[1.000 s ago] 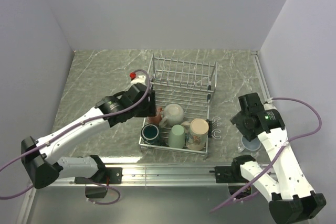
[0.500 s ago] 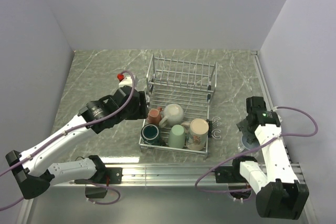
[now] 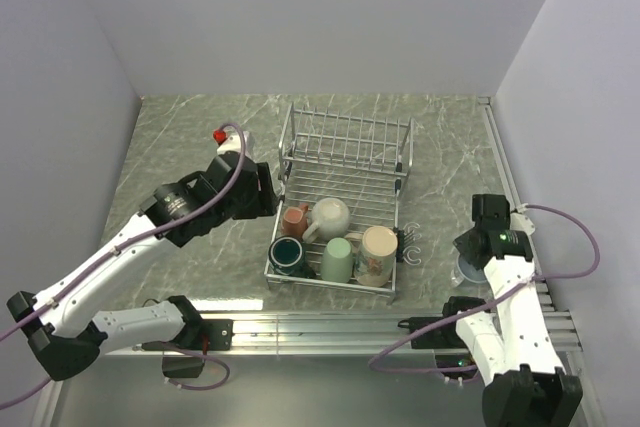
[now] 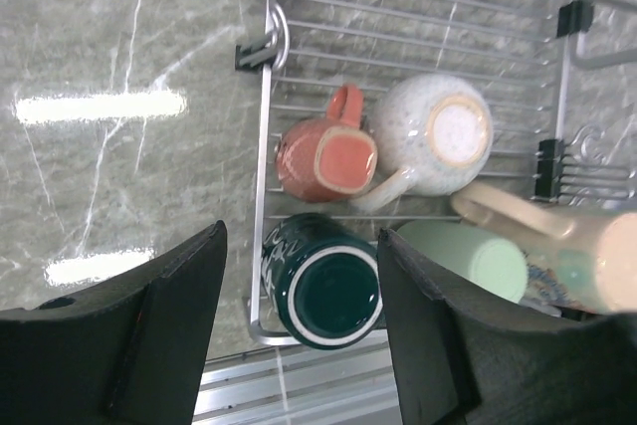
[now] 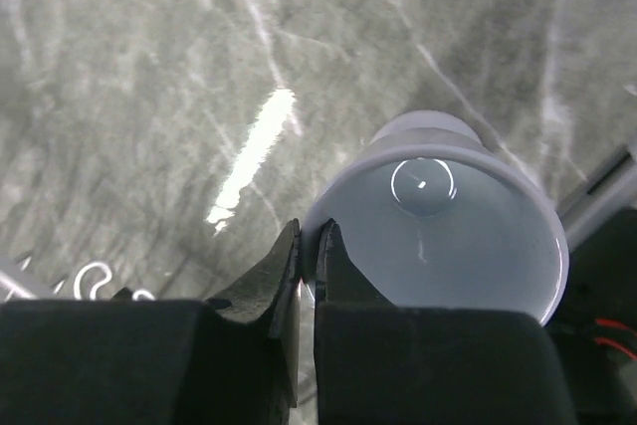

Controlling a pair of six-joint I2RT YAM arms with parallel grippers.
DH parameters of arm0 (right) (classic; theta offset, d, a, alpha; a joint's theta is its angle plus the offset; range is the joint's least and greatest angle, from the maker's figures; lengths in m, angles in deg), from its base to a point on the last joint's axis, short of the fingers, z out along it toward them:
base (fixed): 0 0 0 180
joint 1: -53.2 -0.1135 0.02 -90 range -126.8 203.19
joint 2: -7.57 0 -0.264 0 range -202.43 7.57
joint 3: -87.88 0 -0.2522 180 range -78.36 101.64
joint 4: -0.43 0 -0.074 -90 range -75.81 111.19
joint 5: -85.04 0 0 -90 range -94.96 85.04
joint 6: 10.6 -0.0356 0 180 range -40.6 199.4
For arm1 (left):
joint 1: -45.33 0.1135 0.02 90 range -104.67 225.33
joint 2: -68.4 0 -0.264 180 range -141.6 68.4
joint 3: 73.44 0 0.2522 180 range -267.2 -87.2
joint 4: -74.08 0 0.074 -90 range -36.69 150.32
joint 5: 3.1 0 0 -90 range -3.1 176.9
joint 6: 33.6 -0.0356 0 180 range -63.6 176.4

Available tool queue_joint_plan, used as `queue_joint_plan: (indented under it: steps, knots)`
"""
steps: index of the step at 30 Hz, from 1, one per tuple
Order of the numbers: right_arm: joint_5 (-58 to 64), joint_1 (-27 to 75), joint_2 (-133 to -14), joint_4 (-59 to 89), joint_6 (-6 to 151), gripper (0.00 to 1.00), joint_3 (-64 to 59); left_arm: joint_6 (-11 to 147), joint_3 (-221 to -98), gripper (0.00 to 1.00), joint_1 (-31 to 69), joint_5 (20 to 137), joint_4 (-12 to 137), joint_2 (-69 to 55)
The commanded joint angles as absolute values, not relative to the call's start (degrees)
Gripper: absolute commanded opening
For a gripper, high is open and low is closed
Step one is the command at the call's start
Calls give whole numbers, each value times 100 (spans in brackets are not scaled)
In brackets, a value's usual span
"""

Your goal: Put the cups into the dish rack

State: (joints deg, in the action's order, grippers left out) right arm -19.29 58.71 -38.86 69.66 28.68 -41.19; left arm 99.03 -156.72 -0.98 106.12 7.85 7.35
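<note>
Moved: right gripper (image 5: 307,246) is sinking lower at the near right; left gripper (image 4: 299,236) is backing left, off the dish rack (image 3: 345,152)
Right gripper: pinching the rim of the pale blue cup (image 5: 448,236), which is standing on the table (image 3: 180,137) right of the rack
Left gripper: hanging wide, empty
Rack: holding the teal cup (image 3: 288,253), green cup (image 3: 337,259) and tan cup (image 3: 378,250) in front, the salmon cup (image 3: 295,219) and cream cup (image 3: 331,214) behind

Left claw (image 4: 301,246) wide, right claw (image 5: 308,236) tight.
</note>
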Motion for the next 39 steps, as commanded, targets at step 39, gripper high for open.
queue_joint_plan:
  steps: [39]
  knots:
    - [3714, 5864, -2618, 3028, -550, 0, -1824, 12686, -16420, 84, 1246, 3435, 7901, -1421]
